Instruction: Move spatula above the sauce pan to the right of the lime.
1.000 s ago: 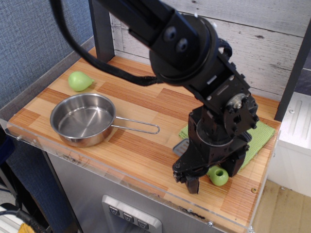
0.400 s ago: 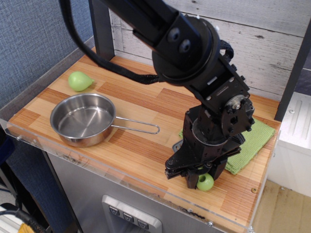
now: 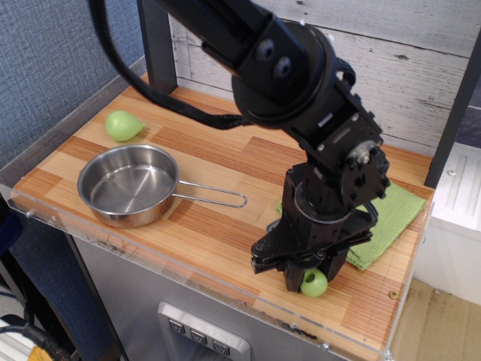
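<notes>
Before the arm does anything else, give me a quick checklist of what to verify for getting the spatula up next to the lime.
1. Spatula at the gripper: ok, its green handle shows just under the fingers.
2. Firm grasp: cannot tell, the arm hides the jaws and the spatula's head.
3. Spatula lifted off the table: cannot tell.
4. Target spot right of the lime: ok, bare wood there.
5. Sauce pan along the way: not ok, it and its wire handle lie between gripper and target, so carry high.
6. Green cloth: cannot tell if it snags.
</notes>
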{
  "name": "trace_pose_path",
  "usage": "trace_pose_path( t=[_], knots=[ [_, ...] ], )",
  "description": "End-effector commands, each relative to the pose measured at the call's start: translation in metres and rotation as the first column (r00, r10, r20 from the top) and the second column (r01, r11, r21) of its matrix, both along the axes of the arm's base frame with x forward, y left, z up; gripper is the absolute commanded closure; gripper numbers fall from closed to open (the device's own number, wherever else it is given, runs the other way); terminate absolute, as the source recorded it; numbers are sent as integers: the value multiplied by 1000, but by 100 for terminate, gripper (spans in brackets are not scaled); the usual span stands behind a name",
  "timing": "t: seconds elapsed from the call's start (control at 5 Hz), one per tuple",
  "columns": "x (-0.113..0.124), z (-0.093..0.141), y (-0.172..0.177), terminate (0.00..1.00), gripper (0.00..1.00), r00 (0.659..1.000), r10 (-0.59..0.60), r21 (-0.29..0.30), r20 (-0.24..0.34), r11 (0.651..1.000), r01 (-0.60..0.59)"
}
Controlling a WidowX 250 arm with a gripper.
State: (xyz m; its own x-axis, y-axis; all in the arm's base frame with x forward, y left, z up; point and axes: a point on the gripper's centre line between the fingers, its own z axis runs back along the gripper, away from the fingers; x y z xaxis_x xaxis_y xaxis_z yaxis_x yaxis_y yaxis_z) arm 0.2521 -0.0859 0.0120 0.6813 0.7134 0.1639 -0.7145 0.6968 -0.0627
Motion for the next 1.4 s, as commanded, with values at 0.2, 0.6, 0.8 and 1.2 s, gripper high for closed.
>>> trace_pose_path(
  t=[0.2,0.6,0.8,1.2],
  knots=[
    [16,81,-17,0,100,946,-293,46,137,956,290],
    [23,127,26,0,100,905,-350,63,241,936,345],
    [32,133,59,0,100,922,-293,70,254,956,285],
    [58,129,123,0,100,960,-144,75,241,989,129]
  ],
)
